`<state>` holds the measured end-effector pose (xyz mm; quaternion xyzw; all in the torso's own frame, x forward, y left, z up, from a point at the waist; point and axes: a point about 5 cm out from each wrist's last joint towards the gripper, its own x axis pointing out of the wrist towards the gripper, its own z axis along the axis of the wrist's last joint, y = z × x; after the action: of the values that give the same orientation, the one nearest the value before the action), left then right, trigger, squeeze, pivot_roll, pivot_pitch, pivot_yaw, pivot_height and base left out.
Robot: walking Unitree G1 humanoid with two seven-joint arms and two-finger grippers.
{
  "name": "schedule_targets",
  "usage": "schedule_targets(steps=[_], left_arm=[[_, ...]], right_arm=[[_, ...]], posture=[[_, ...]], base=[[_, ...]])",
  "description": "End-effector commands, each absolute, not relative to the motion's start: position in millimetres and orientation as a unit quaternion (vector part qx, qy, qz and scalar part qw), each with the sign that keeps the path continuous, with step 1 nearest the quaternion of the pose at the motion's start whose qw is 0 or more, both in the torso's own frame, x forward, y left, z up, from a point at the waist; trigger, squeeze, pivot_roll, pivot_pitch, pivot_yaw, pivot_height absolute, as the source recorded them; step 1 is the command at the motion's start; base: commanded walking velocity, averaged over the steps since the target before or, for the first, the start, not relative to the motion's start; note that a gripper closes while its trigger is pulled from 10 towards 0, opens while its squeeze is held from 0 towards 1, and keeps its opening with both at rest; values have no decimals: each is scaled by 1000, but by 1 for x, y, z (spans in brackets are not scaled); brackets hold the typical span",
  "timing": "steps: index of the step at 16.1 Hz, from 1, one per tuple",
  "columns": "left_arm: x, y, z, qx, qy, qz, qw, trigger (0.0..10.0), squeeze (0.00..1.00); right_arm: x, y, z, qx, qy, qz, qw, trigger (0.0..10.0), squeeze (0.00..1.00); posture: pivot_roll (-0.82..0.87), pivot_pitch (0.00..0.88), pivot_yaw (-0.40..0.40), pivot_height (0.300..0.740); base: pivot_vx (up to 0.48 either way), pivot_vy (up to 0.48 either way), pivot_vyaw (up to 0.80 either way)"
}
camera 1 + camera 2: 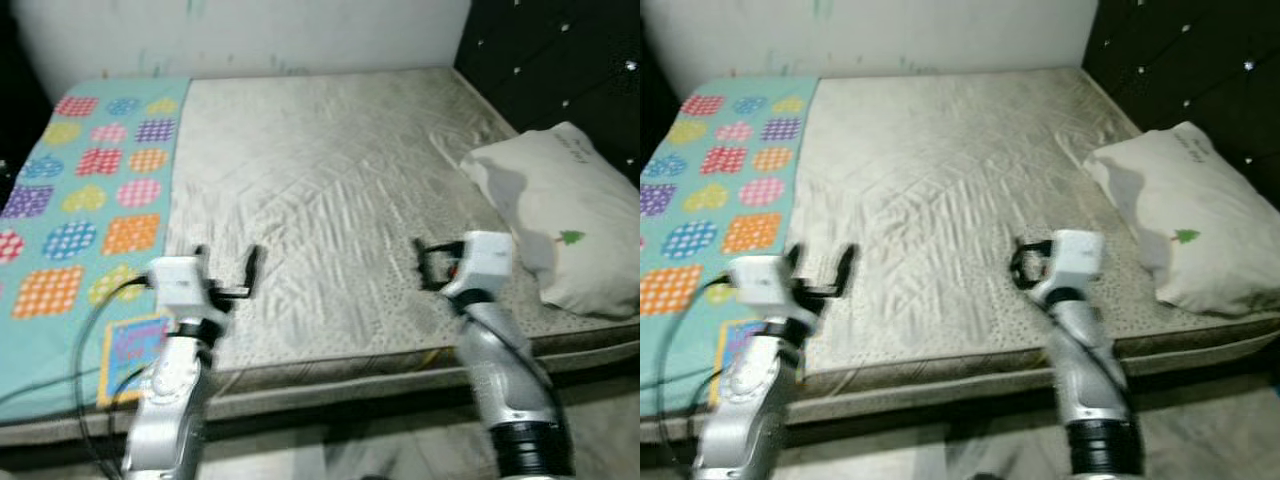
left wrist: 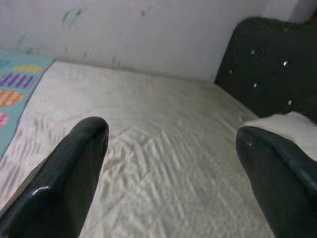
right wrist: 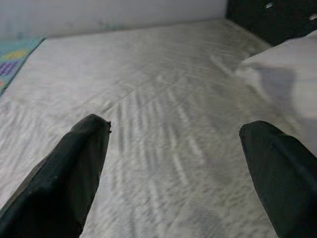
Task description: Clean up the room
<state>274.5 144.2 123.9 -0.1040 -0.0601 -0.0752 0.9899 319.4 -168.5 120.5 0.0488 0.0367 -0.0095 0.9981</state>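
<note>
Wide bed w/ wrinkled pale grey-beige mattress cover [image 1: 330, 190]; a teal blanket w/ coloured patchwork circles [image 1: 85, 190] covers its left strip, and a white pillow w/ small green tree print [image 1: 565, 215] lies at the right by the black studded headboard [image 1: 560, 60]. Left gripper [image 1: 228, 268] and right gripper [image 1: 432, 264] hover over the near edge, both spread apart and empty, nothing betw. them and the sheet. Pillow's far end is cut off at the frame edge; pics are slightly blurred.

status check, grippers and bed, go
Left gripper open, empty, over mattress near edge. Right gripper open, empty, beside pillow. Patterned blanket covers the left side. Nothing in the way.
</note>
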Motion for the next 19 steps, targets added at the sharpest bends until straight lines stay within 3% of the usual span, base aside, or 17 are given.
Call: schedule_targets(steps=[1, 8, 13, 19], left_arm=[[274, 155, 125, -93, -63, -60, 992, 10000, 0], [276, 156, 124, -98, -56, -47, 992, 10000, 0], [277, 157, 124, -99, -56, -46, 992, 10000, 0], [277, 157, 125, -100, -58, -46, 992, 10000, 0]], right_arm=[[321, -157, 123, 52, 32, 7, 998, 10000, 0], [321, -157, 121, 52, 35, 6, 998, 10000, 0], [320, -157, 120, 51, 36, 4, 998, 10000, 0], [320, -157, 120, 50, 38, 5, 998, 10000, 0]], posture=[[-24, 89, -19, 740], [-24, 93, -17, 740], [-25, 97, -15, 740], [-26, 99, -17, 740]], base=[[341, 0, 0], [0, 82, 0], [0, 347, -716], [0, 394, -372]])
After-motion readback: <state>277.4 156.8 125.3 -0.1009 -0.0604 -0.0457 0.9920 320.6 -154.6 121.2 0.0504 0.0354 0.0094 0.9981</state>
